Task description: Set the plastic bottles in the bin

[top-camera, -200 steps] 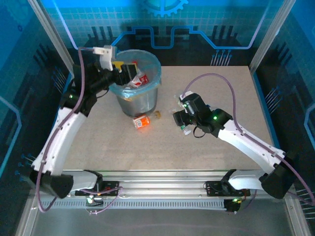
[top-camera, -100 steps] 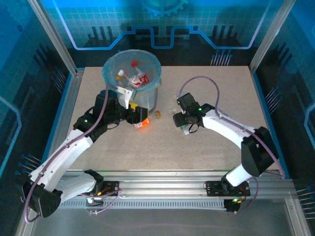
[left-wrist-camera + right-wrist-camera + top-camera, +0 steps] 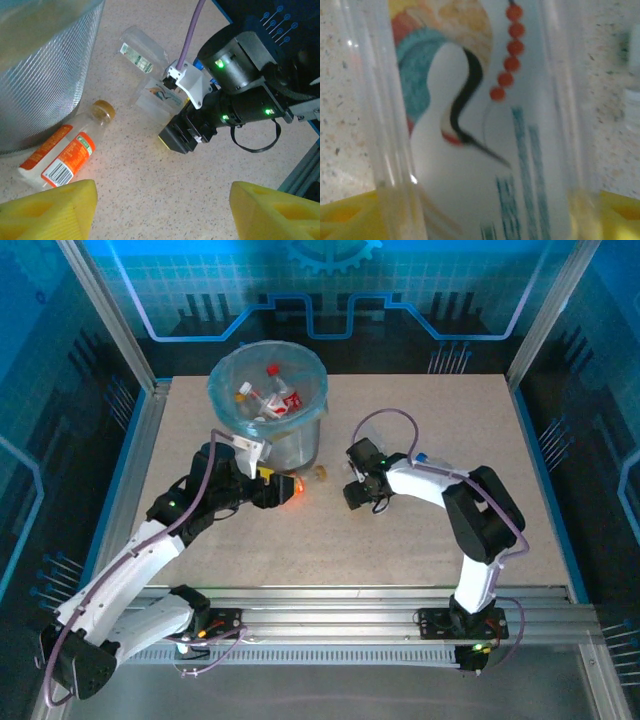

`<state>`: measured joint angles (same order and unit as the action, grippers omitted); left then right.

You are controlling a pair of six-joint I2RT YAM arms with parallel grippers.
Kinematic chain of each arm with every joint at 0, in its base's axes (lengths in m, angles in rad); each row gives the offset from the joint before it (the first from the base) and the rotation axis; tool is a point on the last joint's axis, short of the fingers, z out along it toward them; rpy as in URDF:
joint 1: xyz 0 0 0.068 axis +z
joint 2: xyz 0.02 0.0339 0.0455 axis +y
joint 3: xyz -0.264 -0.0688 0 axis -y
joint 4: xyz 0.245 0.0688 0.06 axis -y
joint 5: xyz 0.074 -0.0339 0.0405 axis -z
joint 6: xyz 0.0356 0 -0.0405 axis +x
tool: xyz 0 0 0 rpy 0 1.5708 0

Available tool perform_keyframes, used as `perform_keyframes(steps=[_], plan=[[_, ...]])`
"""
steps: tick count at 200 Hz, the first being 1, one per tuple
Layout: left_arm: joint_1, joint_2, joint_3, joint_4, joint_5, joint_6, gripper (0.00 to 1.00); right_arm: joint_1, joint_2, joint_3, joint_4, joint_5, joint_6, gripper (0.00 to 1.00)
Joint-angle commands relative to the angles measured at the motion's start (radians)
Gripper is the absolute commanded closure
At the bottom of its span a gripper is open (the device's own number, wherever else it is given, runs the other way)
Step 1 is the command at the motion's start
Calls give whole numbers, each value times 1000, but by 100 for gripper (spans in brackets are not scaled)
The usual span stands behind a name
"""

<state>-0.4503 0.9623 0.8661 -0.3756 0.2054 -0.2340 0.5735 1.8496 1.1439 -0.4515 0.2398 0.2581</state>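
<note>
Straddling R gripper (image 3: 355, 491): jaws round clear bottle (image 3: 470, 125); clamped? can't tell.
L gripper (image 3: 162, 212): wide, empty, nr orange bottle (image 3: 62, 155).
Next: squeeze, lift to bin (image 3: 213, 390).

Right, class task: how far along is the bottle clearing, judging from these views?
Done: several bottles already lie in the bin. In hand: the right tool straddles a clear bird-print bottle; grip unconfirmed. The left tool, open, faces an orange-labelled bottle beside the bin. Left: both lie on the table, not yet binned.
</note>
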Motion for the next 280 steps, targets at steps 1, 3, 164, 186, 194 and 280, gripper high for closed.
perform_keyframes(steps=[1,3,164,186,194,280], plan=[[-8,-24,-22,16,-32,-17,29,-12,41,44,13,-34,-13,21],[-8,-23,-22,16,-32,-17,29,-12,43,45,13,-36,-13,21],[-7,-11,90,39,-62,-63,25,-5,-339,-46,-107,-105,-14,53],[-7,29,161,50,1,-79,24,3,-448,-50,-109,-132,-20,52],[-5,44,190,57,24,-89,24,5,-492,-52,-106,-150,-20,52],[-110,331,458,204,334,-181,7,46,-811,-82,17,-290,45,54]])
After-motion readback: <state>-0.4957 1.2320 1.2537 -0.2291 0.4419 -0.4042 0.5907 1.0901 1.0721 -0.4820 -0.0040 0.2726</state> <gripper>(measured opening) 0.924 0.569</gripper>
